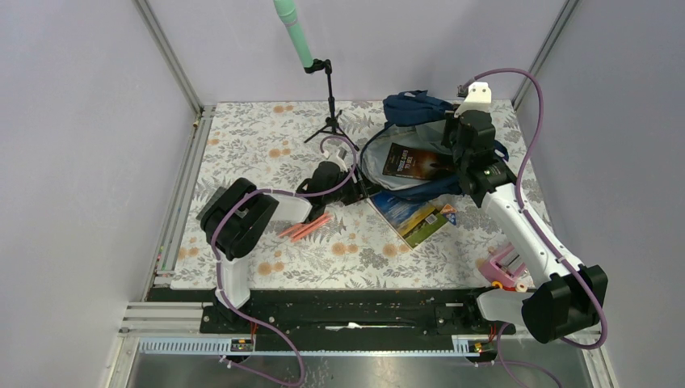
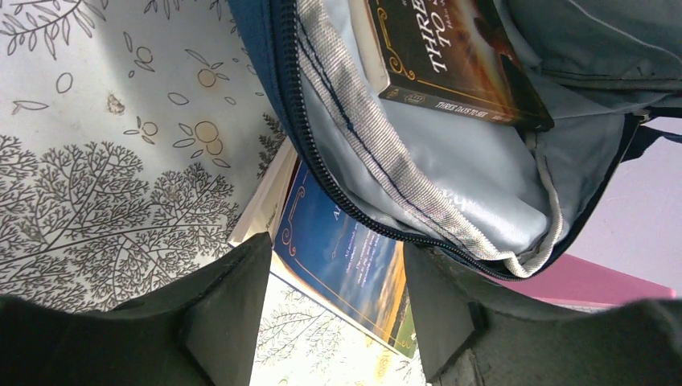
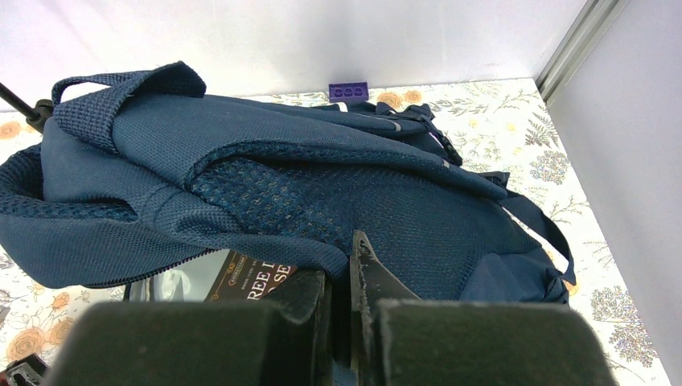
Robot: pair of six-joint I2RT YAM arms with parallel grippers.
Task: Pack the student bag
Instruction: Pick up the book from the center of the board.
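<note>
noting containers first: the student bag [image 1: 410, 106] lay open in the upper centre-right of the top view, on the floral table [image 1: 355, 255]. inside its pale grey lining [image 2: 482, 185] sat one dark book [image 1: 416, 162], cover up, gold lettering on it. a second book [image 1: 412, 214] with a blue and yellow cover lay outside on the table, lower in the frame, one corner tucked under the bag's zip edge.

bag itself: navy woven fabric, mesh-textured padded panel on top in the right wrist view [image 3: 322, 201], a carry loop at upper left of that frame, straps trailing off to the right. the zip ran along the open rim, with grey webbing just inside it.

left gripper [image 1: 335, 187] sat left of the bag mouth, fingers apart, nothing between them but the view down onto the outside book [image 2: 346, 249].

right gripper [image 1: 462, 158] was over the bag's right side, fingers [image 3: 366, 273] pressed together at the edge of the raised upper flap. could not tell whether fabric was pinched. dark book [image 3: 253, 277] showed under that flap.
</note>
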